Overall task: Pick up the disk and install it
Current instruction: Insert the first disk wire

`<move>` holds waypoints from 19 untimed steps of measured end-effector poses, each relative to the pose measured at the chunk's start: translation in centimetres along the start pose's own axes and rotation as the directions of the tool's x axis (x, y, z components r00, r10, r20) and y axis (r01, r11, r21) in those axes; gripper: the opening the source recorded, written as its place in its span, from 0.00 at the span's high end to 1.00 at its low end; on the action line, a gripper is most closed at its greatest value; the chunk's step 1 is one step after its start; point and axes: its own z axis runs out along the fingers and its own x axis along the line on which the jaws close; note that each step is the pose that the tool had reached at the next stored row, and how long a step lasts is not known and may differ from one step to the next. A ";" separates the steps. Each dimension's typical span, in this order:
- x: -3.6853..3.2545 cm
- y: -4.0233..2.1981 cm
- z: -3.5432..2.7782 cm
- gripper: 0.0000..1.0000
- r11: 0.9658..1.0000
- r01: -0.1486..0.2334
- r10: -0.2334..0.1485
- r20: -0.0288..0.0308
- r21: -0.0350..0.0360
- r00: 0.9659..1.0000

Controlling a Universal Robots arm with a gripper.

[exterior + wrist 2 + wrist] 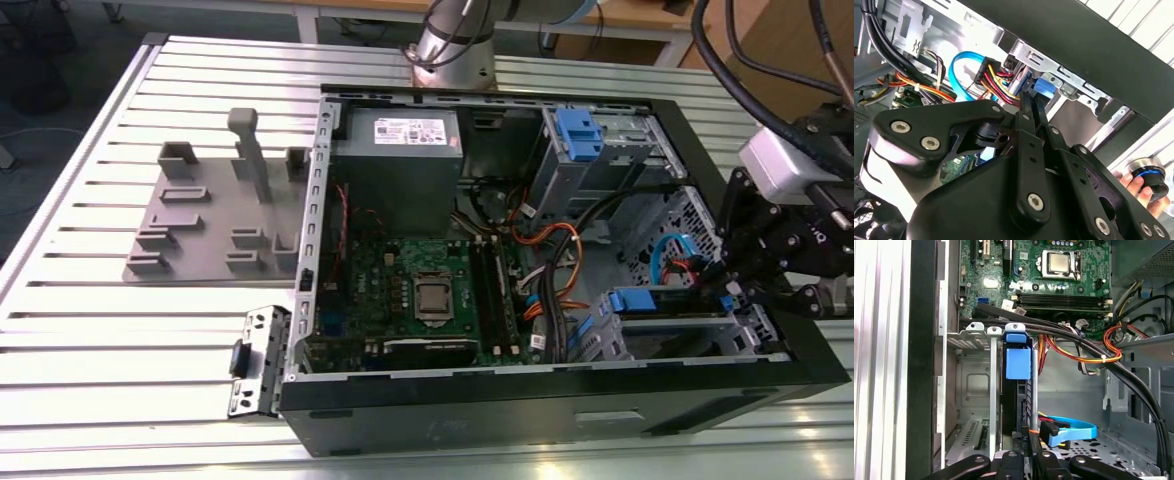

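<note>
Insertion step, by the look of it. The disk sits edge-on in the drive cage at the corner of the open PC case, with its blue carrier tab facing the motherboard. In both wrist views the hand is clenched on the disk's outer edge, its fingers pinched close together around the thin slab. In the exterior view the hand hangs over the case's wall on the exterior view's right, just beside the cage.

Whether the carrier is fully seated can't be told from here. My guess is that finishing the job calls for a straight push along the cage rails with no twisting, since the slot looks snug.

As for clutter, a bundle of black cables runs past the cage's motherboard-side end, with orange wires next to it. A blue data cable loops close to the fingers, so snagging looks like the main risk. The big grey power supply and another blue bracket are well apart from the action. A grey fixture tray sits on the tabletop beside the case. A person's fingers show outside the case in the second wrist view, by a blue-ringed knob.
</note>
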 end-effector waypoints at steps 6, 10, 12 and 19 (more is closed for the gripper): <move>-0.13 0.12 0.24 0.84 1.000 0.000 0.000 0.000 0.000 1.000; -0.15 0.17 0.40 0.84 1.000 0.000 0.000 0.000 0.000 1.000; -0.14 0.16 0.52 0.84 1.000 0.000 0.000 0.000 0.000 1.000; -0.11 0.15 0.99 0.84 1.000 0.000 0.000 -0.001 0.000 1.000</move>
